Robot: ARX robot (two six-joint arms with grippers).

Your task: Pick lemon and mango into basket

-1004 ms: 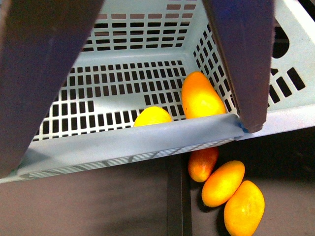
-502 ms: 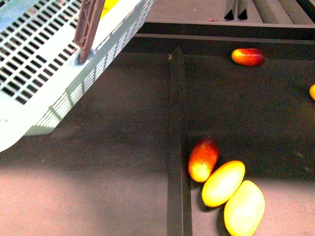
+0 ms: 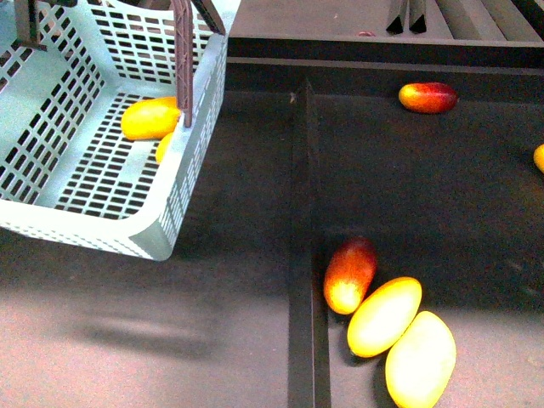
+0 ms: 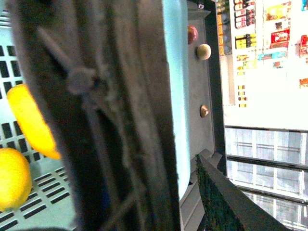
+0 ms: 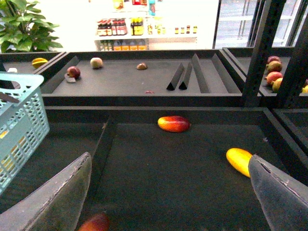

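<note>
The light teal basket [image 3: 127, 225] hangs at the upper left of the front view, its inside showing. In it lies the golden mango [image 3: 149, 117], with the lemon [image 3: 162, 146] beside it, mostly hidden by the near wall and the brown handle [image 3: 183, 59]. Close up in the left wrist view, the handle [image 4: 120, 120] with its tie fills the picture, and the mango [image 4: 33, 120] and lemon [image 4: 12, 178] lie below it. My left gripper [image 4: 159, 192] is shut on the basket handle. My right gripper [image 5: 168, 192] is open over the dark shelf, holding nothing, with the basket [image 5: 19, 125] off to its side.
A red-blushed mango [image 3: 349, 274] and two yellow mangoes [image 3: 384, 316] [image 3: 420, 359] lie together at the front right. Another red-blushed mango [image 3: 428, 97] lies far right, a yellow fruit [image 3: 540, 157] at the edge. A raised divider [image 3: 304, 212] splits the dark shelf.
The basket was right in front of the camera, then swung away to the upper left, tilted. It now hangs more level there with the mango and lemon still inside.
</note>
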